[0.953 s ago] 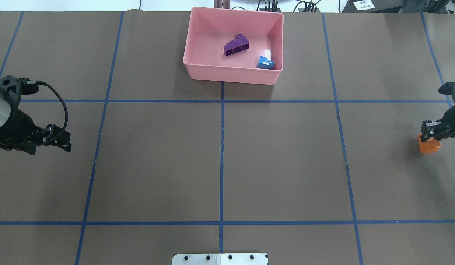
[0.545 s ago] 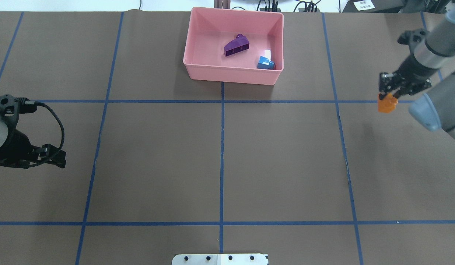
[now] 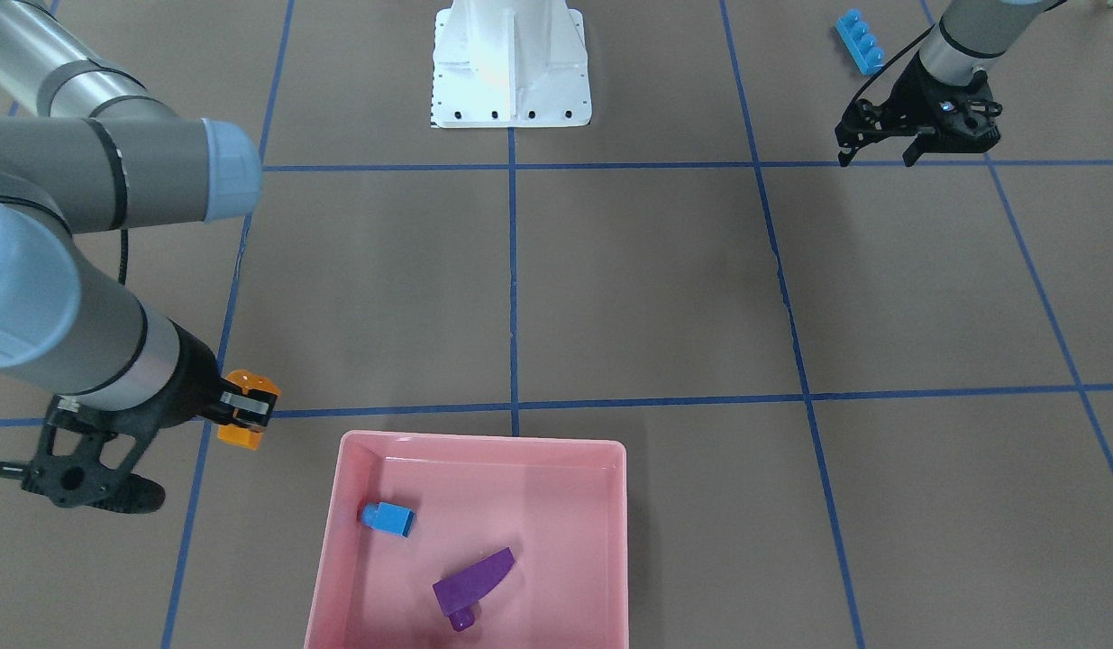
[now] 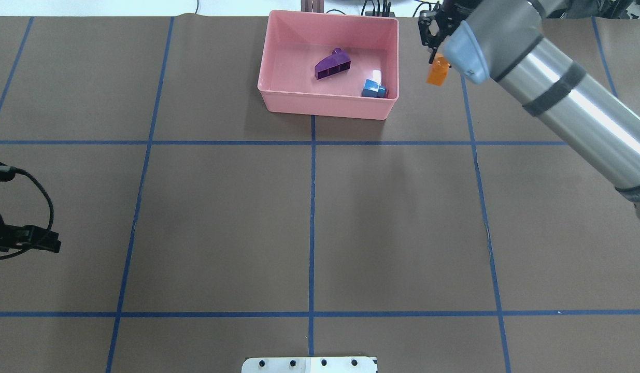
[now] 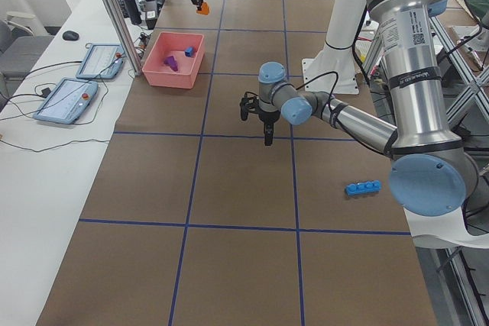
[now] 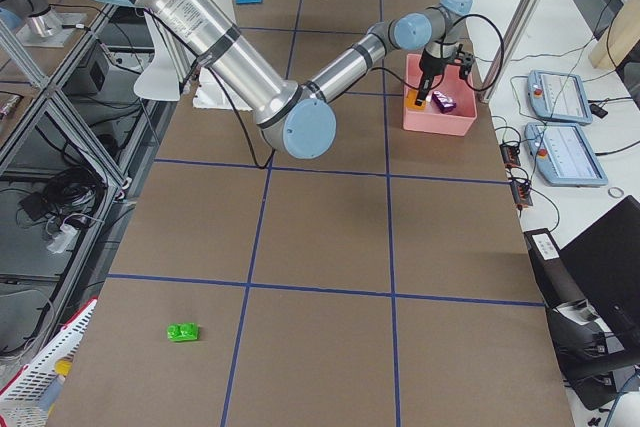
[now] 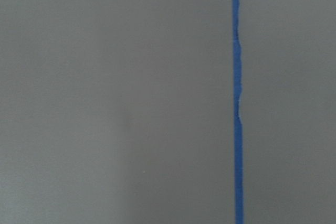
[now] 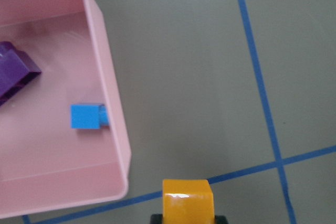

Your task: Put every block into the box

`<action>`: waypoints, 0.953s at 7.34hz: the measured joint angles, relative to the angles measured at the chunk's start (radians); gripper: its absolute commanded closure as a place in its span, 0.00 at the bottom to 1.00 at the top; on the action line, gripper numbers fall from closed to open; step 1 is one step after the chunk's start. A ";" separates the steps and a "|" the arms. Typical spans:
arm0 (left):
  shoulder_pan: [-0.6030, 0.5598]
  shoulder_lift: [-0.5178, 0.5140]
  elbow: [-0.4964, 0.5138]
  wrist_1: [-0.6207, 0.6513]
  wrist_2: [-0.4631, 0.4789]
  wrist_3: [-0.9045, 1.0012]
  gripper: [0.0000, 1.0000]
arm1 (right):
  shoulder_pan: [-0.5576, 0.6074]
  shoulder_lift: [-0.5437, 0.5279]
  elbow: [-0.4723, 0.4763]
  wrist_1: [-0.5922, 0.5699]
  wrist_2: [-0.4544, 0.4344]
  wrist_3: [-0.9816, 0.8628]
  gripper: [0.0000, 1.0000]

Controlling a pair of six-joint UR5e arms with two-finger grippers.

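My right gripper (image 4: 437, 61) is shut on the orange sloped piece (image 4: 437, 72) and holds it above the table, just outside the right wall of the pink box (image 4: 327, 109). The piece also shows in the right wrist view (image 8: 187, 198) and the front view (image 3: 241, 433). The purple wedge (image 4: 332, 64) and the blue cube (image 4: 373, 89) lie in the box. My left gripper (image 3: 876, 160) is open and empty over bare table, near the long blue bar (image 3: 860, 41). The green brick (image 6: 183, 331) lies far off, towards the table's right end.
The white robot base (image 3: 511, 72) stands at the table's near middle edge. Blue tape lines (image 7: 237, 98) cross the brown table. Tablets (image 5: 99, 59) and cables lie beyond the box on the operators' side. An aluminium post (image 5: 114, 13) stands by the box.
My right gripper has carried the orange piece from the table's right edge up and across to beside the box's right wall. My left arm has drawn back towards the left edge.
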 measured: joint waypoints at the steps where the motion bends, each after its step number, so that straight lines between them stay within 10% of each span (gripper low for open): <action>1: 0.001 0.081 0.000 -0.080 0.011 0.000 0.00 | -0.011 0.068 -0.112 0.097 -0.004 0.057 1.00; 5: 0.006 0.295 0.006 -0.303 0.014 -0.006 0.00 | -0.111 0.207 -0.411 0.433 -0.121 0.235 1.00; 6: 0.013 0.317 0.007 -0.321 0.012 -0.021 0.00 | -0.135 0.213 -0.436 0.469 -0.151 0.248 0.37; 7: 0.039 0.328 0.008 -0.329 0.012 -0.061 0.00 | -0.154 0.215 -0.454 0.496 -0.174 0.260 0.00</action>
